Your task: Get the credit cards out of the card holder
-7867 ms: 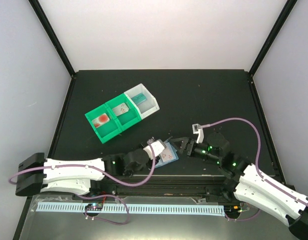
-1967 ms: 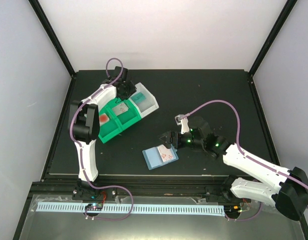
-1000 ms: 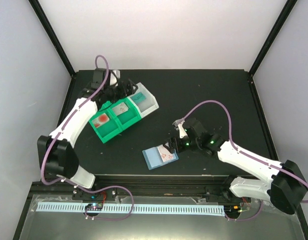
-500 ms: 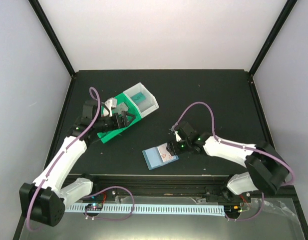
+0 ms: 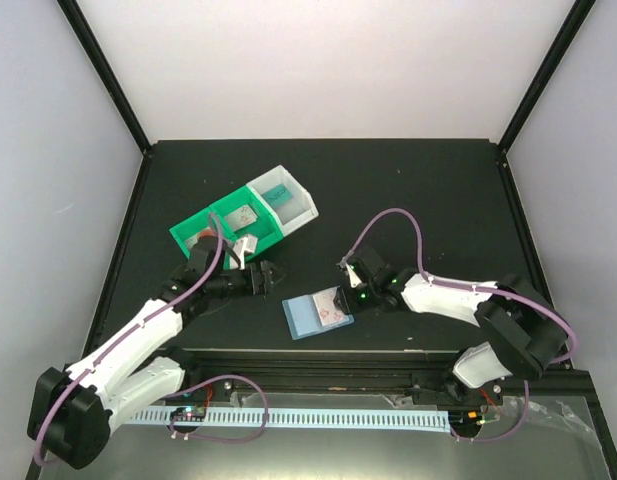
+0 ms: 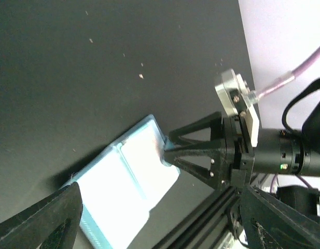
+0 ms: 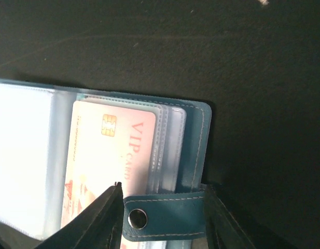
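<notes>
The card holder (image 5: 313, 315) lies open on the black table, its pale blue sleeves facing up. A credit card (image 7: 110, 155), pinkish white with a gold chip and red "VIP" lettering, sits in the right sleeve. My right gripper (image 5: 345, 297) is at the holder's right edge. Its fingers (image 7: 112, 212) straddle the slate-blue snap strap (image 7: 165, 215) with a gap still showing between them. My left gripper (image 5: 273, 277) hovers just left of the holder, open and holding nothing. In the left wrist view the card holder (image 6: 126, 187) glares white, with the right gripper (image 6: 169, 147) at its corner.
At the back left stand green trays (image 5: 220, 238) and a white tray (image 5: 298, 205). A teal card (image 5: 280, 195) lies in the white one and a grey card (image 5: 244, 215) in a green one. The table's front rail (image 5: 318, 360) runs just below the holder.
My left arm has swung from over the trays down to the holder's left side, its jaws much wider. The right gripper's jaws have narrowed round the strap.
</notes>
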`<state>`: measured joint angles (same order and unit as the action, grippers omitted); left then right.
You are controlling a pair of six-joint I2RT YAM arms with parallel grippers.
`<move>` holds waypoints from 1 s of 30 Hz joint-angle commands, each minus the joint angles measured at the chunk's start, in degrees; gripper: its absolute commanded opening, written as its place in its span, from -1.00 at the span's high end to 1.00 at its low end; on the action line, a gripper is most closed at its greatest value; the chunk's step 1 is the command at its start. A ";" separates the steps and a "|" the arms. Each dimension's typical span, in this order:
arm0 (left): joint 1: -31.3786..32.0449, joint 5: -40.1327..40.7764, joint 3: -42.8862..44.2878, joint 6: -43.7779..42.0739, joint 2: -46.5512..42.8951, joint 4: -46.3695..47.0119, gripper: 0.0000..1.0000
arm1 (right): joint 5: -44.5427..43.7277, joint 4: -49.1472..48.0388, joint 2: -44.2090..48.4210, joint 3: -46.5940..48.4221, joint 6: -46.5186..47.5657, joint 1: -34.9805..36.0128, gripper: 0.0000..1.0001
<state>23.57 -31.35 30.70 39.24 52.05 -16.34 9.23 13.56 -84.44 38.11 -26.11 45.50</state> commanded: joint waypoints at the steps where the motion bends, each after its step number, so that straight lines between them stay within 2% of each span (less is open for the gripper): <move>1: 3.79 1.67 -2.28 4.53 -0.14 7.04 -0.69 | 6.55 -4.33 -0.47 -2.34 -1.96 -0.16 0.15; 6: 8.31 2.86 -6.60 9.36 3.52 14.75 -0.62 | 12.54 -9.44 0.63 -5.26 -6.69 1.60 0.21; 11: 12.35 3.23 -9.25 13.29 8.94 22.11 -0.62 | 8.38 -4.73 3.62 -4.89 -6.39 2.49 0.16; 15: 12.67 0.90 -14.30 17.53 15.40 36.48 -0.66 | 7.66 -1.66 9.27 -4.62 -7.11 2.46 0.05; 21: 12.78 -1.30 -16.06 19.87 26.40 46.43 -0.66 | 15.61 -6.15 13.03 -4.47 -13.73 3.12 0.09; 26: 12.73 0.79 -16.27 19.77 28.63 44.80 -0.70 | 20.03 -13.56 12.19 -5.96 -19.53 5.27 0.17; 30: 12.82 3.11 -16.29 18.17 26.70 40.00 -0.70 | 18.15 -14.93 9.55 -5.46 -20.14 7.93 0.17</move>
<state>36.10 -31.51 15.46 58.37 79.50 27.53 26.39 2.92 -72.84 32.91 -43.27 51.27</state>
